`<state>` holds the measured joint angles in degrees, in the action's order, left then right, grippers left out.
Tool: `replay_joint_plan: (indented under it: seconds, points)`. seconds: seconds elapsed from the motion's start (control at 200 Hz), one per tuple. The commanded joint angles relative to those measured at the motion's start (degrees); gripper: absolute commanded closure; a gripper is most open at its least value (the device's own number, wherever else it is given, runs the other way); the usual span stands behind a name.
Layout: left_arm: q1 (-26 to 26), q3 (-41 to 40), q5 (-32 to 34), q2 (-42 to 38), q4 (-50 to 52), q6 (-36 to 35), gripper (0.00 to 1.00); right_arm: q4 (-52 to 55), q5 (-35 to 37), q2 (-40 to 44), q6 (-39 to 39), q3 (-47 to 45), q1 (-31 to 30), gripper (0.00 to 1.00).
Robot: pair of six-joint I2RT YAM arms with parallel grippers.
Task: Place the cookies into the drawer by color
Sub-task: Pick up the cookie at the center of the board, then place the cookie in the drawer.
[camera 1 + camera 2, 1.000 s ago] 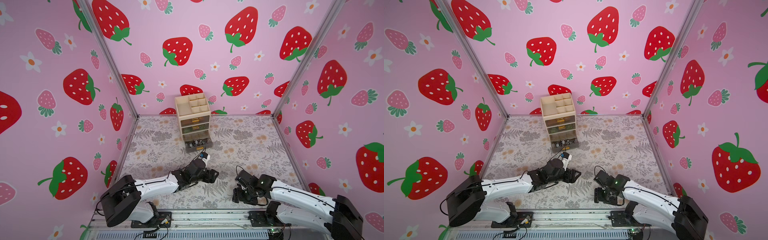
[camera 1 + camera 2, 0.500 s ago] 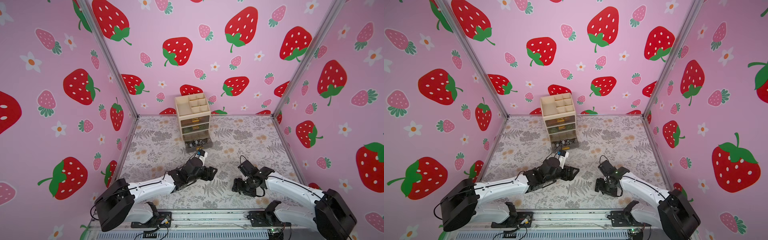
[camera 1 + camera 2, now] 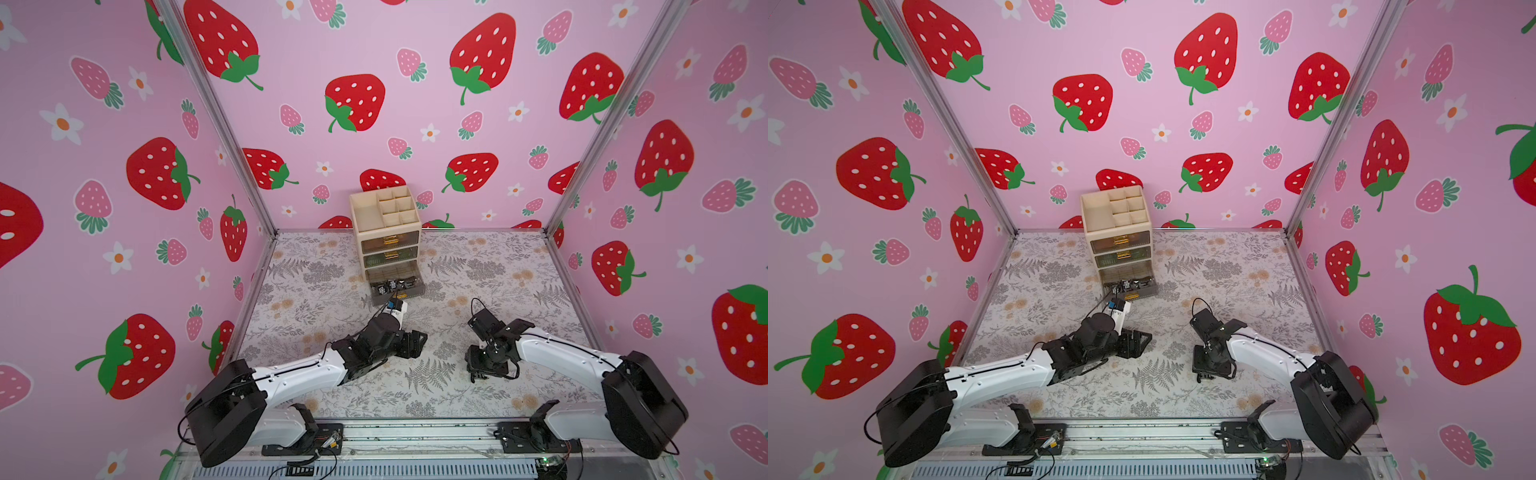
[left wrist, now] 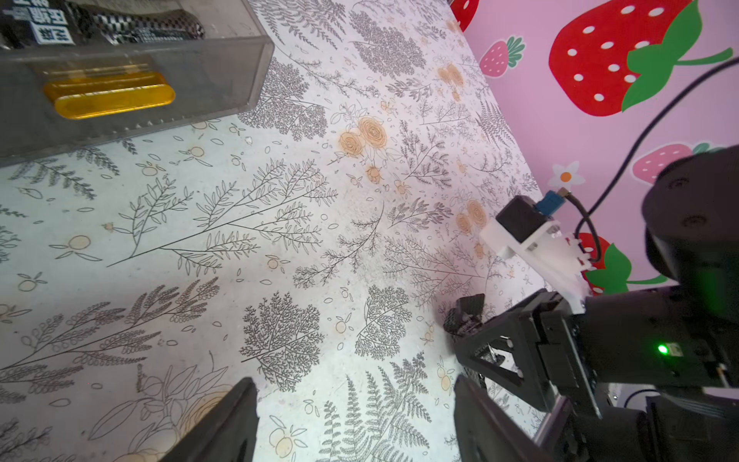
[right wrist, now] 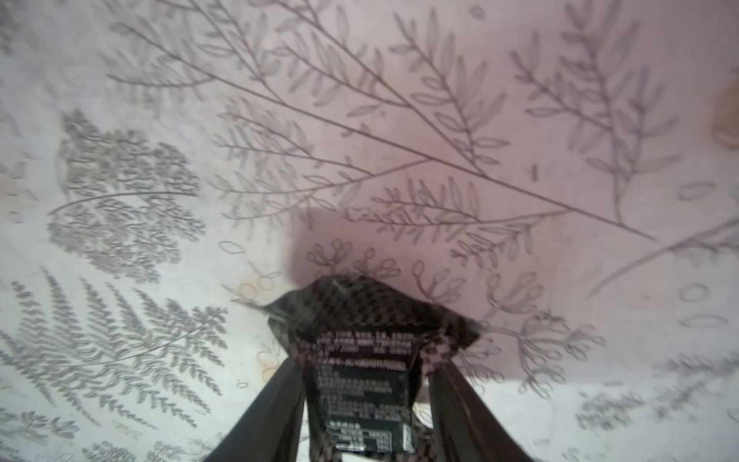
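Black cookie (image 5: 360, 352) sits between the right gripper (image 5: 368, 372) fingers (image 5: 276, 408), flared crimped end poking out past the tips, printed label toward the wrist camera. The gripper is pinching it across the narrow body, probably because the flared ends would just crumple. It's low over the counter (image 3: 478, 266) with a shadow right beneath; cannot tell if the packet is clear of the surface. In a top view the right gripper (image 3: 478, 374) points down, well apart from the drawer unit (image 3: 386, 232), which stands by the back wall with its open drawer just ahead of the left gripper. Bottom drawer (image 4: 132, 100) is pulled out, gold handle (image 4: 108, 94) facing the left gripper (image 4: 352, 388), black cookies (image 4: 48, 24) inside, so black belongs there. Upper 2 drawers (image 3: 390, 258) look pushed in. Left gripper is spread wide with nothing between its fingers, near the drawer front, likely parked to leave the opening free or to push it shut later. No other loose cookies spotted on the counter, so likely near the end: carry this 1 and drop it in. Risk: shiny wrapper slipping, and the left arm lies close to the path.
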<state>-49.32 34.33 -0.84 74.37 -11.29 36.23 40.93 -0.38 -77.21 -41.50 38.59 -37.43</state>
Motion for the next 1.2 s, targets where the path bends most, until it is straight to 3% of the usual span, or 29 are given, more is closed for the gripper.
replay_joint_plan:
  seconds: [0.0,0.185,0.33,0.445,0.705,0.985,1.196]
  points:
    - [0.99,-0.49,-0.02,0.76,-0.30,-0.36,0.20,3.72,4.85,-1.50,1.65,1.64,-0.67,0.53]
    - [4.77,-2.58,-2.13,-0.54,-2.66,0.62,0.20,4.43,3.95,-1.67,2.81,3.74,-1.01,0.65]
    - [11.65,-6.19,-8.73,-5.26,-6.93,3.08,0.19,-0.31,1.96,1.00,2.68,7.68,-1.06,0.66]
    - [16.73,-7.17,-9.79,-10.41,-4.99,3.41,0.19,-4.40,0.34,0.46,3.20,13.10,-1.06,0.68]
    - [29.47,-6.98,-16.06,-14.70,-3.87,4.11,0.18,-3.02,-3.07,-15.20,10.34,37.13,-0.95,0.68]
    - [32.98,-3.18,-17.06,-8.84,-6.51,3.11,0.21,-0.05,-9.31,-34.72,15.47,60.98,-0.63,0.68]
    - [33.19,-3.00,-9.06,-7.07,-8.13,1.82,0.20,-1.48,-12.68,-42.82,16.47,67.79,-0.65,0.67]
